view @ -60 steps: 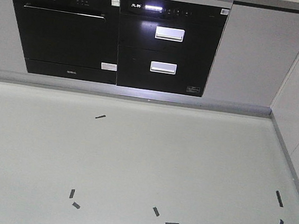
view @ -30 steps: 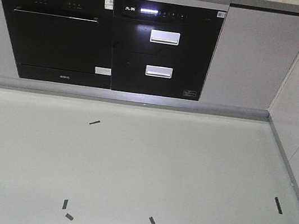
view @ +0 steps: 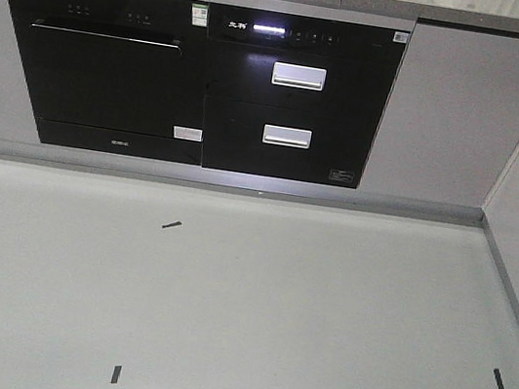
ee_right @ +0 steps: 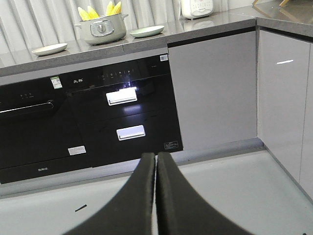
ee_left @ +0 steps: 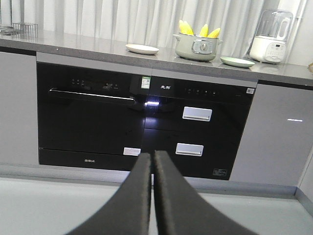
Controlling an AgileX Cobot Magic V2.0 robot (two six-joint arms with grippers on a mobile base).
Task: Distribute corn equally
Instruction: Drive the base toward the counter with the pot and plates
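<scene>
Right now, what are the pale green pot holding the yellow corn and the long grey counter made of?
Pale green pot: probably enamelled metal or ceramic; smooth, softly glossy. Long grey counter: likely stone or composite; faintly speckled, low sheen.

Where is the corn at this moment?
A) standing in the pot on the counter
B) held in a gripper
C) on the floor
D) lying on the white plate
A: the corn sticks up out of the pot on the counter, while the white plate and the green plate beside it are bare.
</scene>
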